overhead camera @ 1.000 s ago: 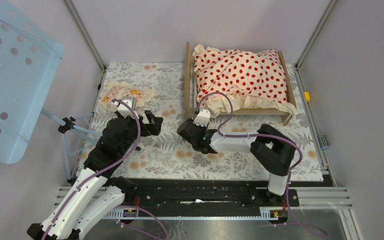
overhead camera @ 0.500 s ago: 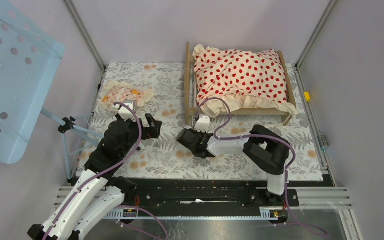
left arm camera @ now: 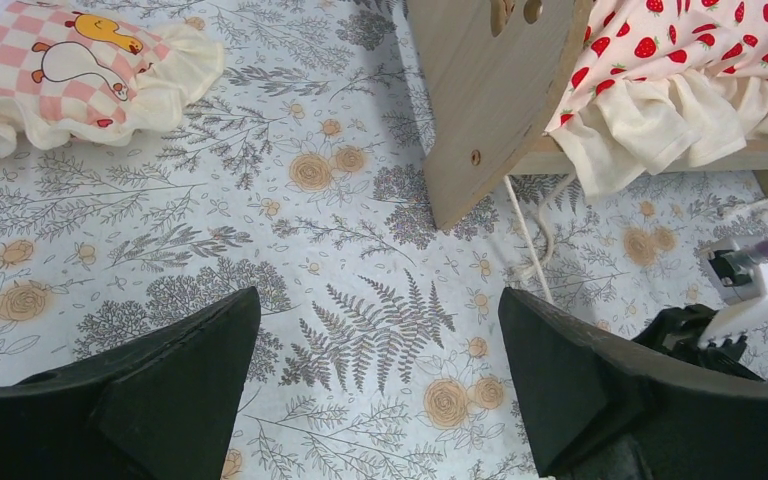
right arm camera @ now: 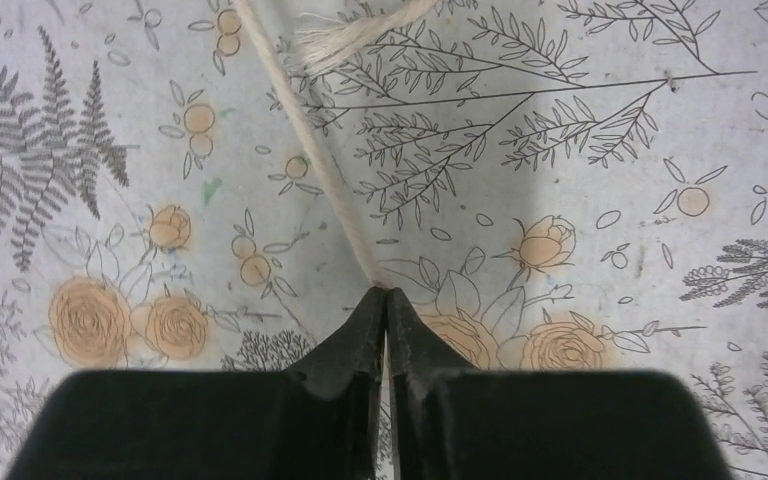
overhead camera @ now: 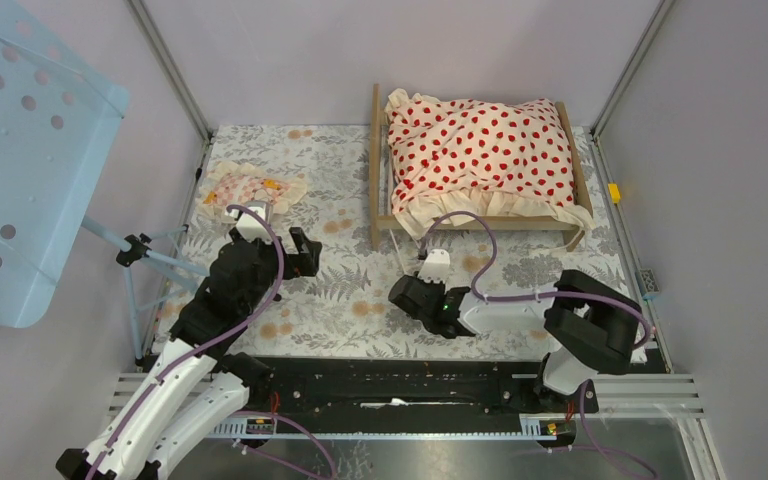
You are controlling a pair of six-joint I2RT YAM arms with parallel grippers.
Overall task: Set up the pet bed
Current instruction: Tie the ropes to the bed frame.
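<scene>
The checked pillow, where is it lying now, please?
Top view: the checked pillow lies far-left on the mat, left of the pet bed, just beyond the left hand.

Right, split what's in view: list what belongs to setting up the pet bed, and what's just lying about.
Job in hand: pet bed; strawberry-print ruffled blanket draped over it; pink checked pillow, left of the bed; cream cord, at the right gripper's fingertips.

Lying about: blue perforated stand at the left; floral mat underneath everything.
</scene>
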